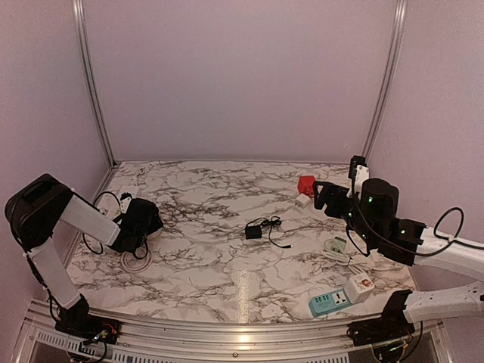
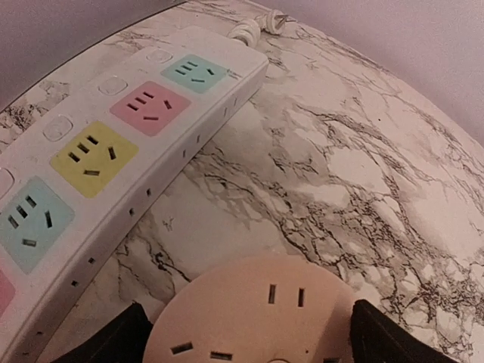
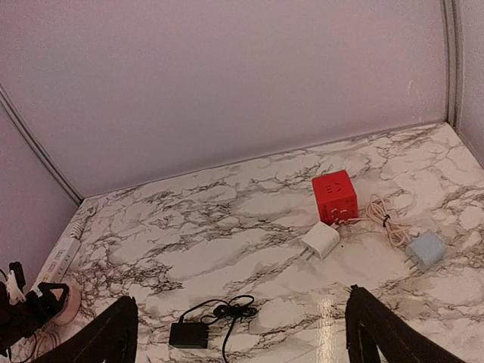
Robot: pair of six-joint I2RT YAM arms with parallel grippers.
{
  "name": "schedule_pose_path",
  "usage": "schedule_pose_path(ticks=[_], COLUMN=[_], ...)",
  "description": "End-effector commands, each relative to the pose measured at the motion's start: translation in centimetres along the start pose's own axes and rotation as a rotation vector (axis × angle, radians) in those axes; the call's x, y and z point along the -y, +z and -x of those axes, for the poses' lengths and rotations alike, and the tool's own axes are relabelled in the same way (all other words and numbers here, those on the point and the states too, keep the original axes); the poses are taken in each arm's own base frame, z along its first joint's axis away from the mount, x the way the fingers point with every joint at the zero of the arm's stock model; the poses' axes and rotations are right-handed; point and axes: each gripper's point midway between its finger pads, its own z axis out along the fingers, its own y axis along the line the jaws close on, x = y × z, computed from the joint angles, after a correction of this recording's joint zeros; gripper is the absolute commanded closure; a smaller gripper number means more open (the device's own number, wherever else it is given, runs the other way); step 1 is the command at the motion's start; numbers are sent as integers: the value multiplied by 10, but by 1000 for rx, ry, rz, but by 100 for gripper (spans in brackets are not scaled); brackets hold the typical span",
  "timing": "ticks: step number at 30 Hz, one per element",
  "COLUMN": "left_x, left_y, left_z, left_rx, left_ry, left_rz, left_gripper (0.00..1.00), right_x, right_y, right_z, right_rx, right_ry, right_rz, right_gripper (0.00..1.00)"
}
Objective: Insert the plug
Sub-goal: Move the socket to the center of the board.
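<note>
- Marble table point(image 1: 227, 280): bears all items listed.
- White power strip point(image 2: 113, 151): lies flat at the table's left edge, with teal, pink and yellow sockets facing up.
- Left gripper point(image 2: 248, 305): fingers spread wide, one on each side of the round socket point(image 2: 227, 302) beside the strip. Cannot tell whether they clamp it.
- Right gripper point(image 3: 240, 295): raised over the table's right side, fingers released and wide apart, nothing between them.
- Red cube socket point(image 3: 335, 195): far right, near the back wall.
- Black plug point(image 1: 253, 232): flat at table centre, cord coiled beside it, well apart from both grippers.
- White charger point(image 3: 321, 240): just beside the cube.
</note>
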Motion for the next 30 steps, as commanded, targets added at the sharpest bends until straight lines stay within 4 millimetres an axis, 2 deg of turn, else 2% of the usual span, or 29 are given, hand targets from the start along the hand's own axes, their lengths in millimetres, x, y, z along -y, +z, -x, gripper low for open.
schedule_pose_path(ticks=[1, 3, 8, 12, 17, 21, 23, 26, 30], left_x=[14, 23, 41, 50, 69, 83, 88, 95, 101], left_y=[10, 13, 8, 3, -4, -12, -18, -28, -47], left_z=[-42, -50, -62, -79, -114, -145, -160, -176, -192], left_rx=[-138, -151, -151, -173, -253, -348, -390, -421, -421], left_ry=[78, 112, 237, 315, 380, 388, 386, 406, 473], left_rz=[-88, -116, -138, -169, -301, -452, -516, -578, -611], left_gripper=[9, 12, 18, 23, 36, 52, 57, 59, 59], right_x=[-3, -3, -5, -10, -16, -19, -23, -32, -42], right_y=[0, 1, 4, 9, 20, 28, 32, 41, 58], right_z=[1, 1, -3, -10, -23, -35, -40, -53, -83], right_rx=[11, 9, -1, -25, -74, -113, -133, -181, -287], right_ry=[2, 1, -7, -27, -59, -79, -95, -131, -182], right_rz=[15, 13, 22, 38, 46, 49, 62, 95, 121], right_gripper=[11, 11, 11, 11, 11, 11, 11, 11, 12])
